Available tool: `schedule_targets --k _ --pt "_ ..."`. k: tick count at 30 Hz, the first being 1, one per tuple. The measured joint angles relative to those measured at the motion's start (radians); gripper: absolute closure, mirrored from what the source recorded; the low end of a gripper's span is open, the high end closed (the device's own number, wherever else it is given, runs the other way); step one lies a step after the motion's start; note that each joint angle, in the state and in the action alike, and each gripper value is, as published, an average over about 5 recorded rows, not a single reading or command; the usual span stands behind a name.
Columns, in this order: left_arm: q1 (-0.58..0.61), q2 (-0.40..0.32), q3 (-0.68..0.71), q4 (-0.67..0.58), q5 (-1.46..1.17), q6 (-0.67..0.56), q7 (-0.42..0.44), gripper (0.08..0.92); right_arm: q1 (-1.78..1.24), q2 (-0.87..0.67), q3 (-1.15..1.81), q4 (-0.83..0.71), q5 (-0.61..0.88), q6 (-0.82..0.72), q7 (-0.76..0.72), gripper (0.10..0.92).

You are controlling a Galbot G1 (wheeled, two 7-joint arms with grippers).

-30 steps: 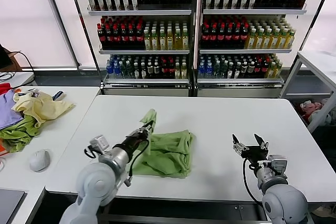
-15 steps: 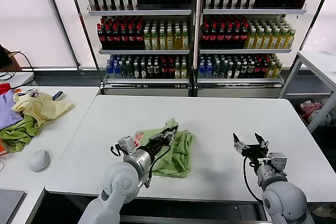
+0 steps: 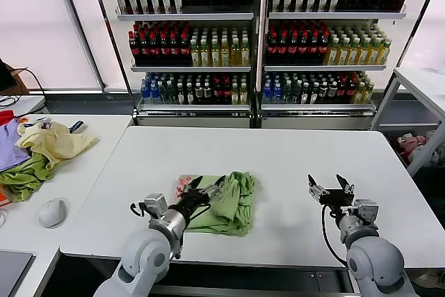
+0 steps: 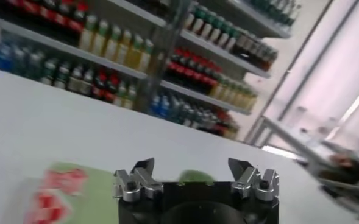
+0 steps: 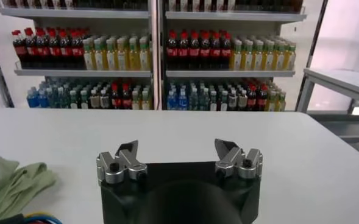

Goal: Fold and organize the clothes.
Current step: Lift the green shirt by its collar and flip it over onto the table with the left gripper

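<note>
A white table [image 3: 292, 154] stands in front of the robot, and a light green T-shirt [image 3: 226, 203] lies folded in a rumpled bundle on its near left-centre part. A patch of the shirt's red-and-white print [image 3: 185, 185] shows at the bundle's left edge, facing up.

The left gripper [image 3: 206, 189] sits over the left part of the shirt, well above the cloth. Its fingers are spread apart and hold nothing. In the left wrist view the same gripper [image 4: 194, 173] shows two separated fingertips with the green cloth and the red print [image 4: 54, 193] just beyond them.

The right gripper [image 3: 331, 190] hovers over bare tabletop, well apart from the shirt on its right side. Its fingers are also spread wide and empty. The right wrist view shows this gripper [image 5: 178, 153] open, with a corner of the green shirt [image 5: 11, 182] at the edge of that picture.

Behind the table, shelves [image 3: 261, 39] hold rows of bottles [image 3: 188, 46] with red, yellow, green and blue contents, packed side by side on each level.

On a side table [image 3: 83, 165] to the left lie a pale yellow garment [image 3: 55, 140], a darker green cloth [image 3: 24, 175] partly under it, a purple cloth [image 3: 8, 145] and a grey computer mouse [image 3: 52, 212].
</note>
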Motion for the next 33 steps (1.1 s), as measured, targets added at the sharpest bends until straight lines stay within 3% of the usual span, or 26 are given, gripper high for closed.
schedule_targets --k 9,19,22,33 --pt "0.016 0.024 -0.029 0.088 0.192 -0.030 -0.048 0.177 0.003 0.002 -0.001 0.000 0.000 -0.001 0.001 0.203" --pt "0.034 0.018 -0.010 0.128 0.237 -0.003 -0.052 0.186 -0.009 0.000 0.011 0.013 0.000 -0.002 0.002 0.203" --pt "0.033 0.016 -0.010 0.139 0.237 0.005 -0.057 0.239 -0.011 0.002 0.011 0.017 0.000 -0.003 0.003 0.203" --pt "0.045 0.010 -0.035 0.145 0.168 0.028 -0.078 0.556 -0.018 0.004 0.015 0.032 0.000 -0.005 0.006 0.203"
